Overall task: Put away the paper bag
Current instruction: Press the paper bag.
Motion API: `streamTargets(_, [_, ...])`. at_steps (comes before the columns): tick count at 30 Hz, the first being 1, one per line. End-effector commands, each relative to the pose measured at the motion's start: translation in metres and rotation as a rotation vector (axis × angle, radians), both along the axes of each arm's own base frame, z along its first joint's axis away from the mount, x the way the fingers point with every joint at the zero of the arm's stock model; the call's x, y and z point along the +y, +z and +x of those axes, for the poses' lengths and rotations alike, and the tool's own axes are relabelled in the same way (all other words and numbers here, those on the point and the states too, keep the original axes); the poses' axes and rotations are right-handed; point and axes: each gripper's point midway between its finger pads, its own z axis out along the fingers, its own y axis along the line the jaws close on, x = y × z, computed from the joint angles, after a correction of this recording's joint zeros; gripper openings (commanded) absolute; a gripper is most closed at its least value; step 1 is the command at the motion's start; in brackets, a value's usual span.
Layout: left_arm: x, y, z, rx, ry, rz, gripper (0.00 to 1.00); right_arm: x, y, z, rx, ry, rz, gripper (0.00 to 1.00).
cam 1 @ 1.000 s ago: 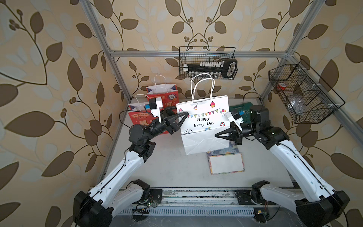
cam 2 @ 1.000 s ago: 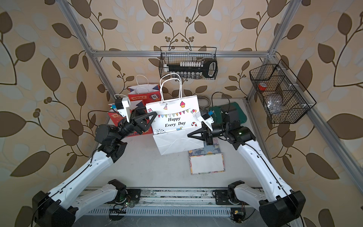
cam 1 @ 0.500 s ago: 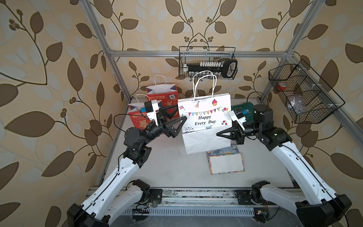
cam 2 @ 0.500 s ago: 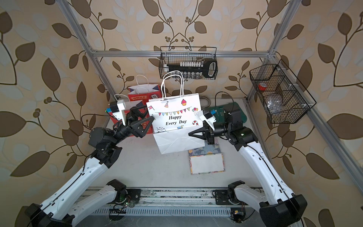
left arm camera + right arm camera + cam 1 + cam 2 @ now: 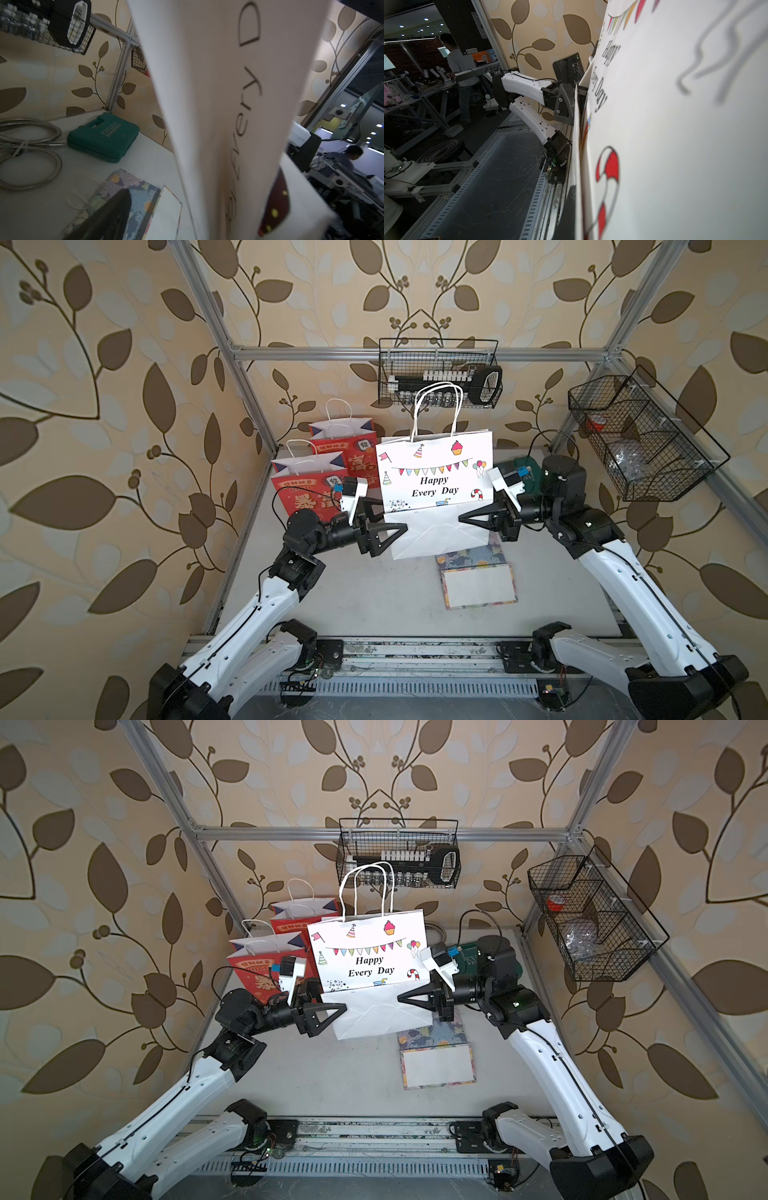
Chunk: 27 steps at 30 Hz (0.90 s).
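Paper bag: the white paper bag (image 5: 434, 472) printed "Happy Every Day" hangs upright in the air over the back half of the bench (image 5: 374, 593). Its handles stand up and its folded bottom flap tips toward the camera in both top views (image 5: 370, 952).
Right gripper: the right gripper (image 5: 467, 517) is closed, pinching the bag's lower right edge. The right half of the right wrist view is filled with the printed face (image 5: 675, 124).
Left gripper: the left gripper (image 5: 392, 516) sits at the bag's lower left edge with its jaws spread apart. The paper is not pinched. One finger lies in front of the bottom flap and the other behind the edge. Whether either touches the paper cannot be told.
Left wrist view: the bag's side (image 5: 218, 104) runs close past the camera beside one dark finger (image 5: 112, 214).
Under the bag: a flat patterned bag (image 5: 478, 580) lies on the bench, partly beneath the lifted one and not touching it.
Left of the bag: a front red bag (image 5: 311, 489) and a rear red bag (image 5: 349, 443) stand upright near the back left corner. The rear one is partly behind the white bag.
Behind the bag: a green case (image 5: 104, 137) lies beside a coiled metal hose (image 5: 31, 145).
Walls: a back basket (image 5: 438, 373) hangs on the rear rail above the handles. A side basket (image 5: 640, 439) hangs on the right frame.
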Motion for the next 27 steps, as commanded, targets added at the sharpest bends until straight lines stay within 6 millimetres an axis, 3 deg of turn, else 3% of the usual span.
streamTargets(1, [-0.004, 0.039, -0.011, -0.126, -0.079, -0.062, 0.66, 0.003, 0.005, 0.001, -0.014, -0.004, 0.004, 0.00])
streamTargets(2, [-0.005, 0.043, -0.010, -0.139, -0.080, -0.076, 0.53, 0.004, 0.002, 0.002, -0.009, -0.006, 0.001, 0.00])
streamTargets(4, [-0.004, 0.045, -0.008, -0.152, -0.062, -0.096, 0.15, 0.004, -0.003, 0.003, -0.001, -0.012, -0.004, 0.00])
streamTargets(5, [-0.003, 0.045, -0.006, -0.154, -0.043, -0.104, 0.02, 0.004, -0.005, 0.003, 0.004, -0.015, -0.007, 0.00])
streamTargets(7, [0.000, 0.044, -0.004, -0.162, -0.014, -0.112, 0.00, 0.002, -0.008, 0.004, 0.014, -0.021, -0.010, 0.00])
streamTargets(8, [0.002, 0.044, -0.004, -0.164, 0.001, -0.117, 0.00, 0.001, -0.009, 0.004, 0.021, -0.028, -0.012, 0.07])
streamTargets(10, [0.005, 0.046, -0.003, -0.166, 0.022, -0.126, 0.00, -0.004, -0.011, 0.005, 0.042, -0.042, -0.016, 0.33])
streamTargets(11, [0.006, 0.047, -0.004, -0.165, 0.025, -0.131, 0.00, -0.006, -0.014, 0.004, 0.053, -0.043, -0.017, 0.42])
streamTargets(12, [0.006, 0.048, -0.005, -0.165, 0.028, -0.135, 0.00, -0.008, -0.016, 0.004, 0.062, -0.046, -0.016, 0.44])
streamTargets(13, [0.007, 0.050, -0.005, -0.166, 0.029, -0.142, 0.00, -0.011, -0.021, 0.005, 0.073, -0.052, -0.017, 0.43])
streamTargets(15, [0.007, 0.050, -0.006, -0.161, 0.029, -0.147, 0.00, -0.014, -0.029, 0.004, 0.101, -0.053, -0.018, 0.33])
streamTargets(18, [0.007, 0.049, -0.007, -0.153, 0.020, -0.143, 0.00, -0.013, -0.030, 0.004, 0.118, -0.035, -0.004, 0.00])
streamTargets(23, [0.004, 0.040, -0.008, -0.134, 0.005, -0.112, 0.00, -0.012, -0.020, 0.007, 0.085, -0.039, 0.016, 0.00])
streamTargets(25, [0.003, 0.036, -0.008, -0.126, -0.002, -0.093, 0.00, -0.012, -0.016, 0.011, 0.082, -0.051, 0.017, 0.29])
streamTargets(27, [0.002, 0.030, -0.008, -0.119, -0.008, -0.070, 0.00, -0.011, -0.012, 0.015, 0.073, -0.058, 0.022, 0.41])
